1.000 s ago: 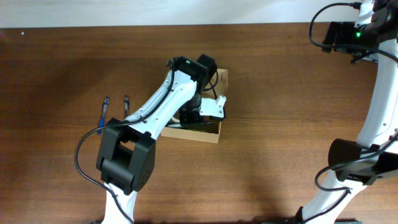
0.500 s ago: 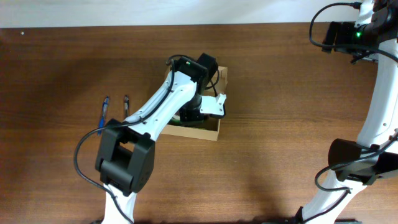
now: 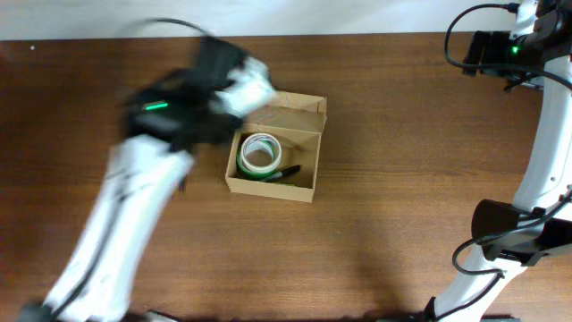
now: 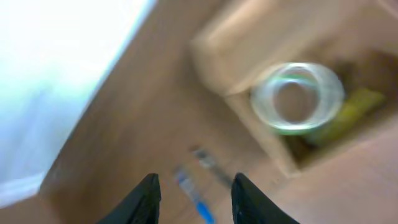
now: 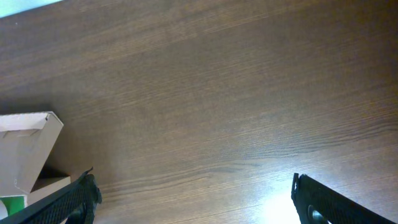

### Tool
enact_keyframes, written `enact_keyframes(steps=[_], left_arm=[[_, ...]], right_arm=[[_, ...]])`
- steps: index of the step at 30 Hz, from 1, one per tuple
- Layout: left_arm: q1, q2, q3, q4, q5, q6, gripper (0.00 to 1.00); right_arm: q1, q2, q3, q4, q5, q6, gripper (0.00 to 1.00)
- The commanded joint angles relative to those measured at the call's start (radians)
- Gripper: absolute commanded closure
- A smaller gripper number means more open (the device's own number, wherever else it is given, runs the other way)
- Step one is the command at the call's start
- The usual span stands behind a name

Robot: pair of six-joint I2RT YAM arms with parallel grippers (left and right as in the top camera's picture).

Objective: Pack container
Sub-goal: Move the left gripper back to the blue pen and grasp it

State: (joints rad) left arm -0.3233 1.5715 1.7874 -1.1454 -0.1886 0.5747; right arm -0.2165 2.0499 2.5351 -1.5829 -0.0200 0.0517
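Observation:
The container (image 3: 269, 187), a tan cardboard box with its flap lid (image 3: 295, 113) standing open, lies at mid-table. Inside it are a white and green tape roll (image 3: 260, 154) and a dark marker (image 3: 285, 173). My left gripper (image 3: 248, 87) is a blur up and to the left of the box. In the left wrist view the left gripper (image 4: 194, 190) is open and empty, with the box (image 4: 249, 53) and the tape roll (image 4: 297, 98) ahead of it. My right gripper (image 5: 193, 200) is wide open over bare wood, the box flap (image 5: 28, 146) at its left.
Two pens (image 4: 200, 205) lie on the table left of the box, blurred under the left fingers. The right arm (image 3: 536, 179) stands along the table's right edge. The table's far edge meets a white wall.
The left arm has pulled out of the box and swung up and left, its jaws now apart. The tape roll and marker now show inside the box. The right arm has not moved.

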Motion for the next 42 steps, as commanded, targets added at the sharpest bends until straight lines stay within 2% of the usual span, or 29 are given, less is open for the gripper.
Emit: enact_keyframes(steps=[1,6,10,21,27,42], left_arm=[[0.183,-0.072,-0.113,0.055,-0.003,-0.184,0.6],[0.393,-0.072,-0.319,0.196,0.166,-0.204,0.57],[0.457,-0.009,-0.431,0.276,0.171,-0.203,0.57],[0.479,0.24,-0.447,0.228,0.153,-0.291,0.57],[0.489,0.305,-0.448,0.23,0.051,-0.297,0.57],[0.548,0.425,-0.448,0.268,0.061,-0.307,0.57]], right_arm=[[-0.006,0.005,-0.002,0.001,-0.006,0.006,0.01],[-0.006,0.005,-0.002,0.001,-0.006,0.006,0.01],[-0.006,0.005,-0.002,0.001,-0.006,0.006,0.01],[-0.006,0.005,-0.002,0.001,-0.006,0.006,0.01],[-0.006,0.005,-0.002,0.001,-0.006,0.006,0.01],[-0.006,0.005,-0.002,0.001,-0.006,0.006,0.01]])
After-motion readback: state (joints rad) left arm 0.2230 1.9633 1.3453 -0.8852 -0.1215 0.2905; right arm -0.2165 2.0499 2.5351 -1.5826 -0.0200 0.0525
